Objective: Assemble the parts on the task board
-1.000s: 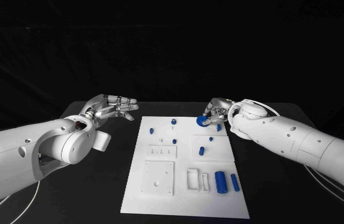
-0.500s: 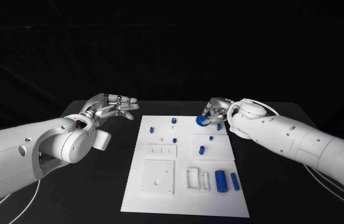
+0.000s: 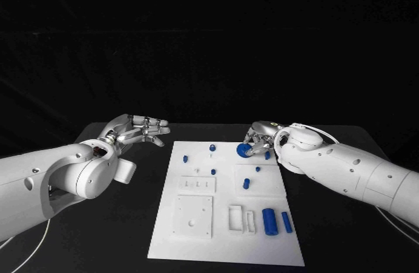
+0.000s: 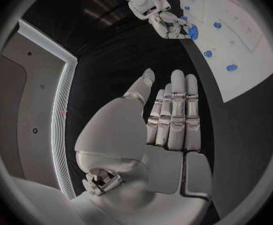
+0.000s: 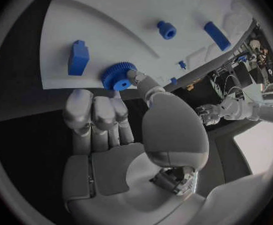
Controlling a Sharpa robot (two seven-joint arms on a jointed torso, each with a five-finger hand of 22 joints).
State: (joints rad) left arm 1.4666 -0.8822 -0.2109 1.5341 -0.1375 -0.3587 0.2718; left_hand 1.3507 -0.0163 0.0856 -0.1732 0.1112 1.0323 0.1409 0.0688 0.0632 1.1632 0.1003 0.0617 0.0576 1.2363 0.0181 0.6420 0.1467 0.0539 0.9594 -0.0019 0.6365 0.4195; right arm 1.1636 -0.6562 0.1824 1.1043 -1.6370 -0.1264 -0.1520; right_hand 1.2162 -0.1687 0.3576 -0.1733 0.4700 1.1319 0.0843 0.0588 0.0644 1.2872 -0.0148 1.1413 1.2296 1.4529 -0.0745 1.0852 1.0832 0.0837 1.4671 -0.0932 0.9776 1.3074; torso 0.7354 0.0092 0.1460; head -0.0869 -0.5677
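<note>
The right hand (image 3: 258, 141) with its blue gear (image 3: 244, 150) blocks the far right corner of the task board (image 3: 227, 249), crowding a small peg (image 3: 267, 155) just beside it; bare black table (image 3: 114, 236) lies open along both long sides, the left hand (image 3: 140, 129) standing off the far left corner

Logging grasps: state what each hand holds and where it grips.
The right hand pinches the blue gear at its raised hub, over the task board. The left hand holds nothing.

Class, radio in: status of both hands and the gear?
Right hand pinches small blue toothed gear at white task board far edge. Left hand open, off board. Nothing in the way.
</note>
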